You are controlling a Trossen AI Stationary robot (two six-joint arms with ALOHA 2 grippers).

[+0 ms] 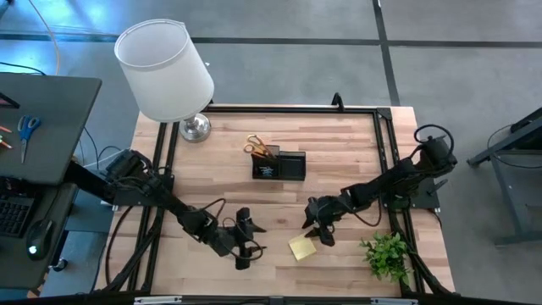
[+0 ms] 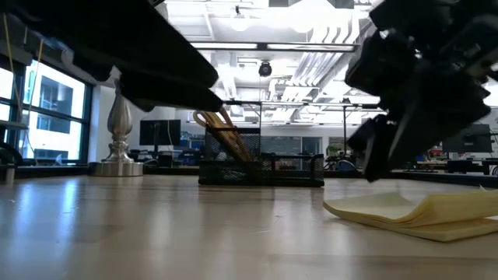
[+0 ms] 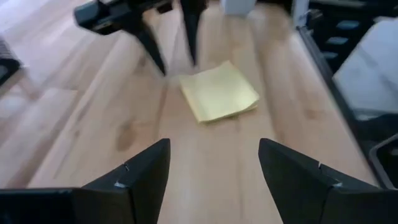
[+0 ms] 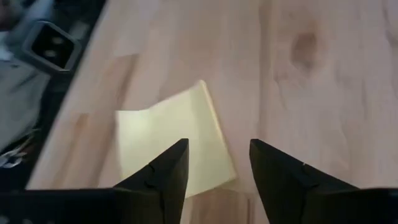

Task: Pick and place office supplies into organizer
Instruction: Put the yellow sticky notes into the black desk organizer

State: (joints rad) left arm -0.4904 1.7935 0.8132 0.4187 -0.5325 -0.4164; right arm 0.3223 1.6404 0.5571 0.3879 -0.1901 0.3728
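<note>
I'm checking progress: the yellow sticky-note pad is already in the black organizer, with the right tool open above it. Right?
Not quite. The yellow sticky-note pad lies flat on the table, well apart from the black organizer, as the high view shows. The right tool is indeed open above the pad, as its wrist view shows.

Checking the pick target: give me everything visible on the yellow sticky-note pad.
The sticky-note pad is a pale yellow square paper stack lying flat on the wooden table, between the plant and the left gripper. Its top sheets curl up at one edge. The right gripper hovers just above it, fingers open; nothing grips it.
</note>
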